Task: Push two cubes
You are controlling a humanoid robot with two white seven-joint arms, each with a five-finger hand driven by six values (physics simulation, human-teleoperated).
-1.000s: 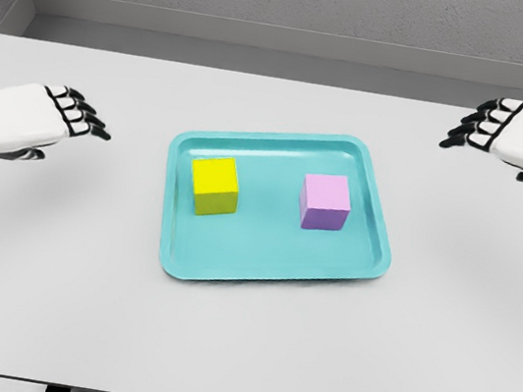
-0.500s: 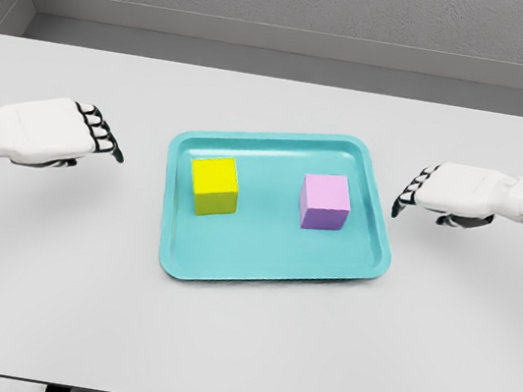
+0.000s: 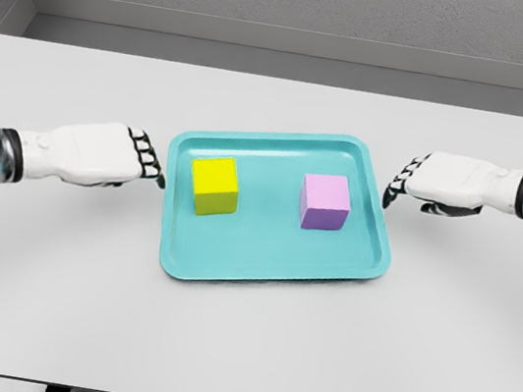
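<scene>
Risk first: both hands sat outside the teal tray (image 3: 270, 267), and its raised rim stood between each hand and its cube, so a low inward sweep would likely shove or skid the whole tray instead of the cubes; a one-sided push could also spin it. Coming in too high might tip a cube rather than slide it. Left hand (image 3: 99, 155) was just beside the tray's left edge, its fingers (image 3: 151, 161) loosely curled, close together, holding nothing, tips about at the rim; contact unclear. Right hand (image 3: 443, 182) hovered near the right edge, fingers (image 3: 401, 183) likewise bent downward, empty, apart from the rim. Yellow cube (image 3: 214, 186) sat left in the tray, purple cube (image 3: 325, 202) right, well apart, both upright on the teal surface (image 3: 237, 351).
</scene>
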